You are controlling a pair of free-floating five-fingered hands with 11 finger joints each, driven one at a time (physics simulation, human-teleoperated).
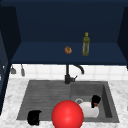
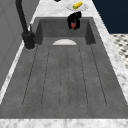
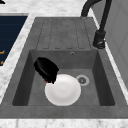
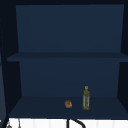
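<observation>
The right hand (image 1: 96,100) hung over the white plate (image 3: 63,90) in the sink basin (image 3: 100,75), fingers curled around a small red thing (image 2: 73,25), mostly hidden. The left hand (image 1: 34,117) hovered at the sink's front edge, its fingers indistinct. A red ball (image 1: 67,114) covered part of the plate.

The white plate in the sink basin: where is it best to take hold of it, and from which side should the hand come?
Probably the rim nearest the right hand, coming from above. The white plate lies flat on the floor of the sink basin, so only its edge offers a pinch, and the basin walls block a sideways approach.
</observation>
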